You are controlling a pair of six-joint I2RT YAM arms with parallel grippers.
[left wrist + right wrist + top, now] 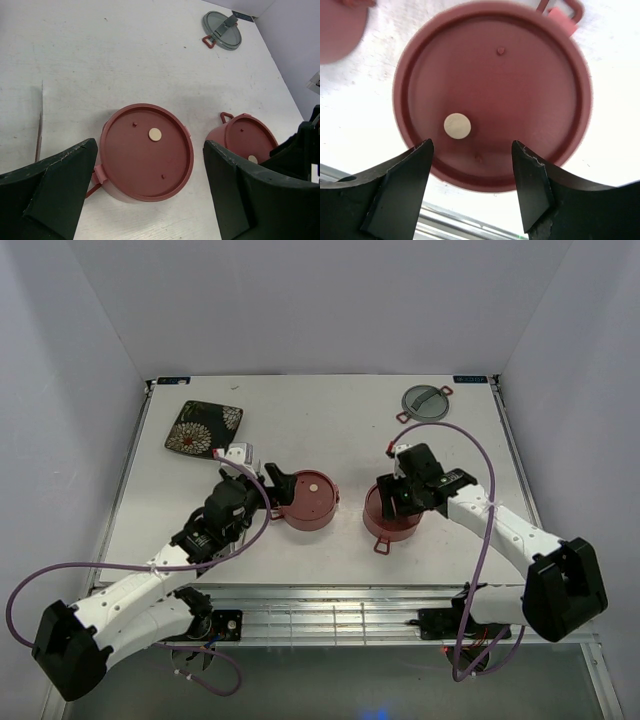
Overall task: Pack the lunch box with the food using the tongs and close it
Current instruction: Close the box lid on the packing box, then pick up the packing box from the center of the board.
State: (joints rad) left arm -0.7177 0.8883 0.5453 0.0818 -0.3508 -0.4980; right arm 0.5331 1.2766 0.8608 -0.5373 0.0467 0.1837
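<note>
The left end effector (150, 145) is spread wide beside a round dark-red lidded bowl (145, 170) on the white table (100, 60). The right end effector (472, 145) is spread too, above the other red bowl (520, 90).

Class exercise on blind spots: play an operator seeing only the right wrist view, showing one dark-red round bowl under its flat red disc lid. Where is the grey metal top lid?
Observer: The grey metal top lid lies alone near the far right corner of the table.
Operator: Is the second bowl covered?
Observer: Yes, the second dark-red round bowl, on the left, has its flat red disc lid on.
Operator: And the left pincer?
Observer: The left pincer is open and empty, close to that second bowl.
</note>
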